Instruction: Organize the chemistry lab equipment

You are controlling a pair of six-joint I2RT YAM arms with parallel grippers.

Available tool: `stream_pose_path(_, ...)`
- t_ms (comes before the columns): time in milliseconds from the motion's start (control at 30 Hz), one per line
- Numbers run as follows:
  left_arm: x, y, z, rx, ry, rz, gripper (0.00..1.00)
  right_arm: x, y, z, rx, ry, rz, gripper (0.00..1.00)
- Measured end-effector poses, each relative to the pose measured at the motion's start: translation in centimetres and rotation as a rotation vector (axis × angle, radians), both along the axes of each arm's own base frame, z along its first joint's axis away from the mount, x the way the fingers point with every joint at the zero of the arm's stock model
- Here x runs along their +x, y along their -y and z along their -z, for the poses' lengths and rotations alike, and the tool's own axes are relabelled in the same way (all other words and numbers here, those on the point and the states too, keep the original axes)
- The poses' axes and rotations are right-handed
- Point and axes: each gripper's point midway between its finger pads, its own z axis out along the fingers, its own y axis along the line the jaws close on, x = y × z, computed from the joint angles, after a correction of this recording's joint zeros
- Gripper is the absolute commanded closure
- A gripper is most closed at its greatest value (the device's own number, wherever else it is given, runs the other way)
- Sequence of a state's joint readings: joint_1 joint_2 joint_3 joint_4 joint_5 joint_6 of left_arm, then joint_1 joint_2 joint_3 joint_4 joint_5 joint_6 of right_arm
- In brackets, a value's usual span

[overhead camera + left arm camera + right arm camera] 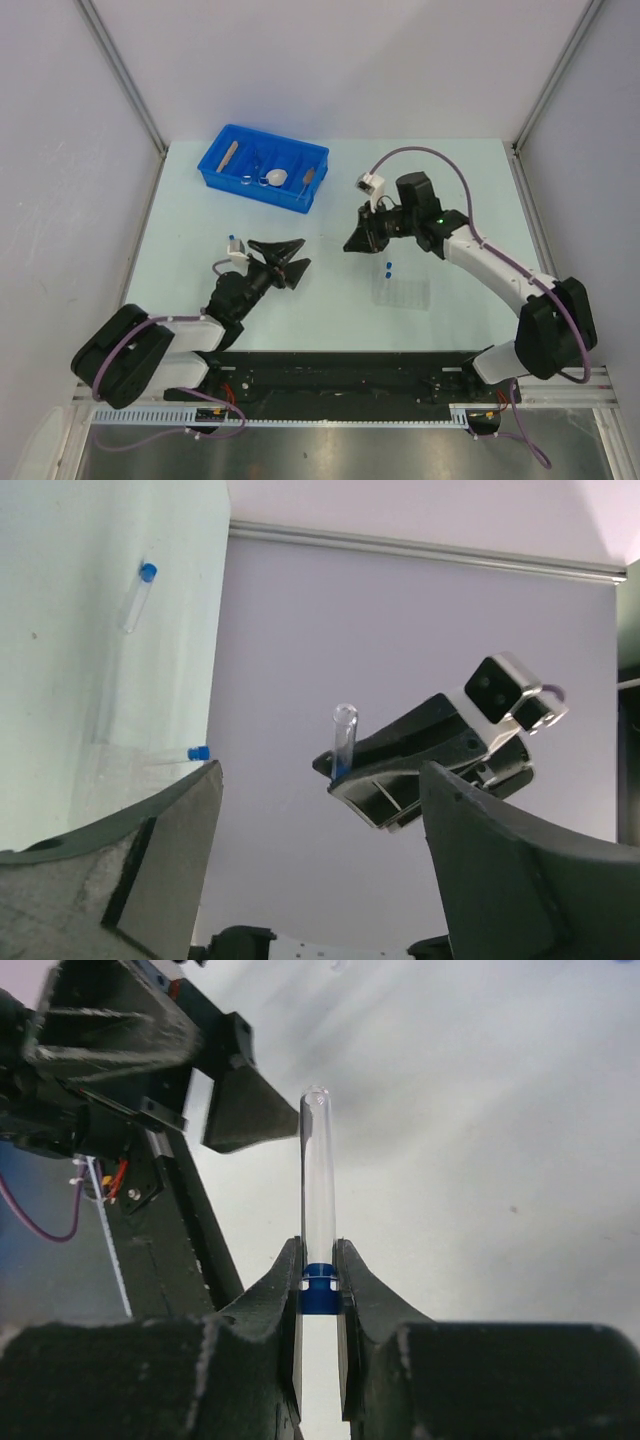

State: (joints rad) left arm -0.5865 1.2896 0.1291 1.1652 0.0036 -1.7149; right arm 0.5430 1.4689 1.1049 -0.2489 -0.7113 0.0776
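Above the table's centre, the right gripper is clenched on the blue cap of a clear tube, held aloft near the clear tube rack. The left gripper stands wide open and empty. In the blue bin lie the wooden stick, white dish, brown-handled tool and, apparently, the tongs. Two capped tubes sit at the rack's edge. Remaining, by judgement: seating the held tube in the rack. No label or writing is legible.
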Motion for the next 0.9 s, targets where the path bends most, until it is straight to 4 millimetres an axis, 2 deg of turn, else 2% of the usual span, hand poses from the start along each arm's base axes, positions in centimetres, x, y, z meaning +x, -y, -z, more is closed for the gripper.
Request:
stream_pose_path(33, -0.1, -0.1, -0.1, 0.015, 0.012, 0.003, 0.01, 0.2, 0.8, -0.4, -0.007, 0.027, 0.003, 0.93)
stream_pose_path(167, -0.8, -1.2, -0.4, 0.131, 0.063, 0.009, 0.0, 0.2, 3.5, -1.1, -0.075, 0.128, -0.002, 0.93)
stream_pose_path(267, -0.6, -2.9, -1.0, 0.315, 0.119, -0.024, 0.0, -0.1, 5.2, -1.7, -0.154, 0.199, -0.04, 0.92)
stream_pose_path(367, 0.2, -5.1, -3.6, 0.527, 0.212, -0.081, 0.0, -0.2, 7.0, -2.6, -0.238, 0.266, -0.088, 0.92)
stream_pose_path(500, 0.7, -8.9, -8.7, 0.836, 0.337, -0.183, 0.0, -0.8, 10.2, -3.3, -0.369, 0.334, -0.145, 0.91)
stream_pose_path(600, 0.6, -10.9, -10.1, 1.064, 0.385, -0.191, 0.0, -2.2, 12.6, -2.7, -0.481, 0.336, -0.199, 0.9)
stream_pose_path(700, 0.6, -11.9, -8.9, 1.245, 0.378, -0.137, 0.0, -3.9, 15.0, -1.4, -0.576, 0.285, -0.253, 0.89)
stream_pose_path(833, 0.2, -13.0, -4.7, 1.445, 0.319, -0.001, 0.0, -4.7, 17.8, -0.5, -0.666, 0.239, -0.276, 0.89)
stream_pose_path(900, -0.2, -13.6, -3.3, 1.505, 0.301, 0.039, 0.0, -4.8, 18.6, -0.1, -0.698, 0.226, -0.284, 0.89)
